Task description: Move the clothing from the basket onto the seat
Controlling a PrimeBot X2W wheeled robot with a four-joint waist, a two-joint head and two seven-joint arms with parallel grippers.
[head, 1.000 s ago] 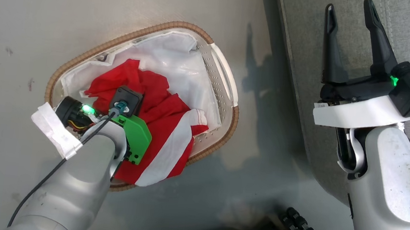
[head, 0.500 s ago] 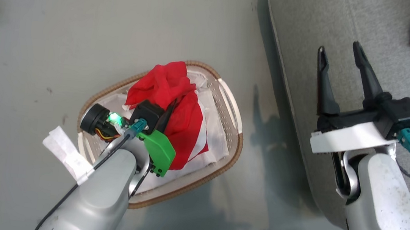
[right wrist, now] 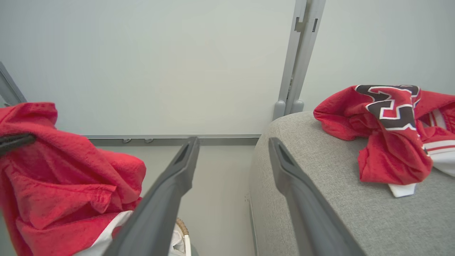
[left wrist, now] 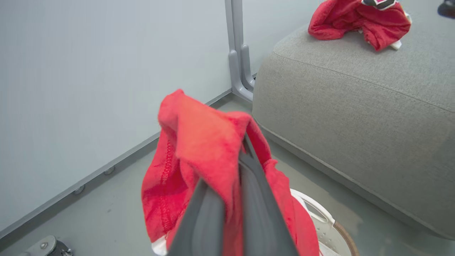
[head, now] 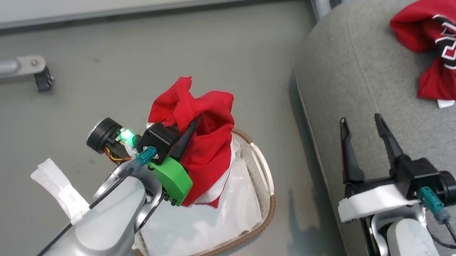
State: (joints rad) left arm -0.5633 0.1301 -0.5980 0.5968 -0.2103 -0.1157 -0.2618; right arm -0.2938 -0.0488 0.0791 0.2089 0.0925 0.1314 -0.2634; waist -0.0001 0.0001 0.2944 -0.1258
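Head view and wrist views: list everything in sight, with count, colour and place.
held clothing: one, red with white, hanging from the left gripper over the basket
jersey: one, red with black-and-white lettering, on the seat
basket: one, white with brown rim, on the floor
liner: one, white, inside the basket
seat: one, grey, right of the basket
left gripper: one, dark, shut on held clothing
right gripper: one, dark, open, near the seat edge

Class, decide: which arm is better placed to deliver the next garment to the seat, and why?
Left. The left tool is shut on the red garment, hanging over the basket beside the seat. The right tool is open and empty over the seat's edge.
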